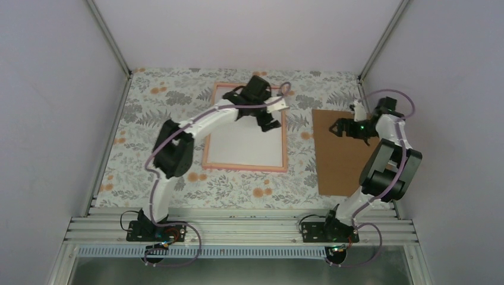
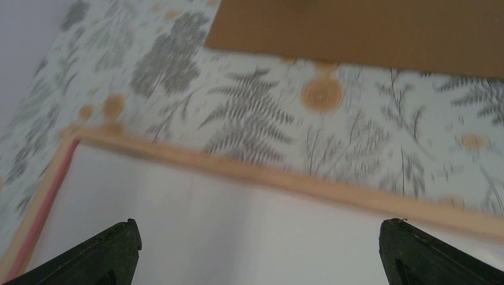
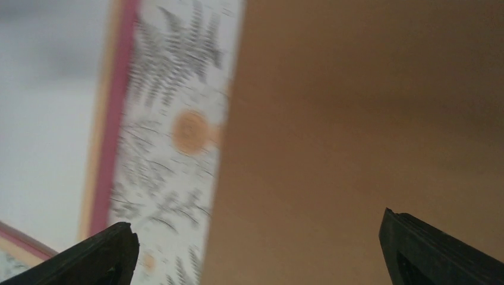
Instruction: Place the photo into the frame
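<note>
The pink frame [image 1: 243, 168] lies flat on the floral tabletop at centre, and its inside shows only a plain white surface [image 1: 243, 145]. No sunset print shows in any view. My left gripper [image 1: 267, 124] hovers over the frame's far right corner, open and empty. In the left wrist view the gripper [image 2: 261, 255] has its jaws wide apart over the white surface, near the frame's rim [image 2: 285, 178]. My right gripper [image 1: 340, 127] is open and empty over the brown backing board's far-left part. The right wrist view shows the gripper [image 3: 258, 255] above the board's edge, with the frame's rim [image 3: 116, 119] at left.
The brown backing board [image 1: 342, 160] lies flat to the right of the frame; it also shows in the left wrist view [image 2: 356, 29] and the right wrist view [image 3: 356, 119]. Grey walls with metal posts close in the table on three sides.
</note>
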`<action>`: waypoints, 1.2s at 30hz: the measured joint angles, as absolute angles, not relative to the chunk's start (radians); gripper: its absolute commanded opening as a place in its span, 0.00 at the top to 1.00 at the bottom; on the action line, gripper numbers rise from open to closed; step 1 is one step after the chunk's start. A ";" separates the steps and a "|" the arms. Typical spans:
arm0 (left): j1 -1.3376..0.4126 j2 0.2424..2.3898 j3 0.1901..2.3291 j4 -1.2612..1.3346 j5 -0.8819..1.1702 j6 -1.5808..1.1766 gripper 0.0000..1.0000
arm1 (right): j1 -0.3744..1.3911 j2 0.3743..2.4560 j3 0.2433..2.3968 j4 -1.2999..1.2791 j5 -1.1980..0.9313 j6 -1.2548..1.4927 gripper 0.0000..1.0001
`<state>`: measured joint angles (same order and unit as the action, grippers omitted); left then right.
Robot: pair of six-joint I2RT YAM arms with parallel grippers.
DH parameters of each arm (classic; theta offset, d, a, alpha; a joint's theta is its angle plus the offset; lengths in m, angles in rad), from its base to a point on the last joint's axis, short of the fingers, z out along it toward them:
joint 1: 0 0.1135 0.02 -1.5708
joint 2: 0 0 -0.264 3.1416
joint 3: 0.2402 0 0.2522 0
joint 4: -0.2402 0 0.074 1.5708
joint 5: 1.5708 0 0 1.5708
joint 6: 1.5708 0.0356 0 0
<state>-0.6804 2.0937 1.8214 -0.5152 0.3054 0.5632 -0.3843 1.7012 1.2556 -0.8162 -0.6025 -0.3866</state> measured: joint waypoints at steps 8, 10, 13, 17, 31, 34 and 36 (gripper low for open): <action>-0.826 2.518 2.335 -0.623 0.279 0.521 0.00 | -0.540 1.709 1.227 -0.900 -0.464 -0.482 0.00; -0.846 2.611 2.455 -0.660 0.271 0.515 0.00 | -0.547 1.723 1.224 -0.899 -0.431 -0.496 0.00; -0.869 2.679 2.526 -0.700 0.252 0.516 0.00 | -0.551 1.775 1.222 -0.897 -0.395 -0.507 0.00; -0.872 2.679 2.474 -0.710 0.215 0.514 0.00 | -0.551 1.860 1.206 -0.887 -0.370 -0.510 0.01; -0.776 2.488 2.116 -0.628 0.172 0.436 0.00 | -0.429 1.848 1.156 -0.797 -0.368 -0.427 0.01; -0.751 2.446 2.054 -0.606 0.178 0.412 0.00 | -0.389 1.863 1.170 -0.788 -0.382 -0.397 0.00; -0.745 2.423 2.032 -0.598 0.186 0.394 0.00 | -0.357 1.866 1.171 -0.771 -0.411 -0.383 0.00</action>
<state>-0.7452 2.4233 2.0319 -0.5980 0.1860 0.3939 -0.3573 1.8660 1.1713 -0.7712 -0.4110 -0.3832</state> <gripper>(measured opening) 0.998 0.996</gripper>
